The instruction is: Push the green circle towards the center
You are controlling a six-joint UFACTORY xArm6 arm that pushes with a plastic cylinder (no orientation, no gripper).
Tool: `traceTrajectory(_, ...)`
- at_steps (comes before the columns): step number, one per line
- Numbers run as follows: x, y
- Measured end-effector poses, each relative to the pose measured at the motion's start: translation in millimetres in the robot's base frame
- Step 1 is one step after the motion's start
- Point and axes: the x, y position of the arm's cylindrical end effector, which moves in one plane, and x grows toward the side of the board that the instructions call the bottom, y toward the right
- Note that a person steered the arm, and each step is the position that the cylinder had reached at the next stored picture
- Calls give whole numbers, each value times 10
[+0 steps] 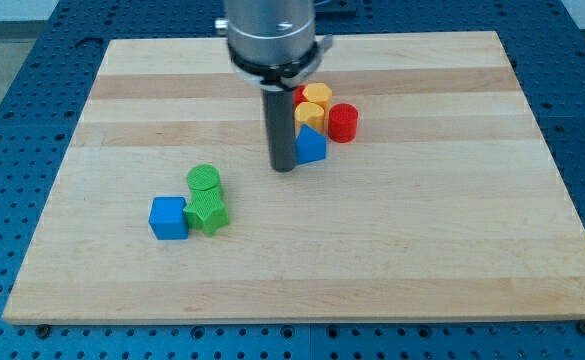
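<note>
Grey metal cylinder housing above a straight dark rod ending at my tip [283,168].

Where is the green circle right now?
The green circle sits left of the board's centre, touching the green block below it, with the blue cube at lower left. My tip is off to its right, apart.

Green circle [204,179], blue cube [168,218], pale wood board [422,240].

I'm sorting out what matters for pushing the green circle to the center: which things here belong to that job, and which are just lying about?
Belongs to the job:
green circle
my tip, to the view's right of it, beside the blue triangle

Just lying about:
green star-like block
blue cube
blue triangle
red cylinder
two yellow blocks
</note>
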Motion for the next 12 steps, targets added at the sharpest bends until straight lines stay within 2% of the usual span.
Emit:
traceTrajectory(1,-148,230)
traceTrajectory(3,-163,162)
traceTrajectory(5,448,95)
traceTrajectory(6,637,-258)
traceTrajectory(7,638,-696)
traceTrajectory(8,612,-1040)
traceTrajectory(10,321,-1164)
traceTrajectory(12,279,-1955)
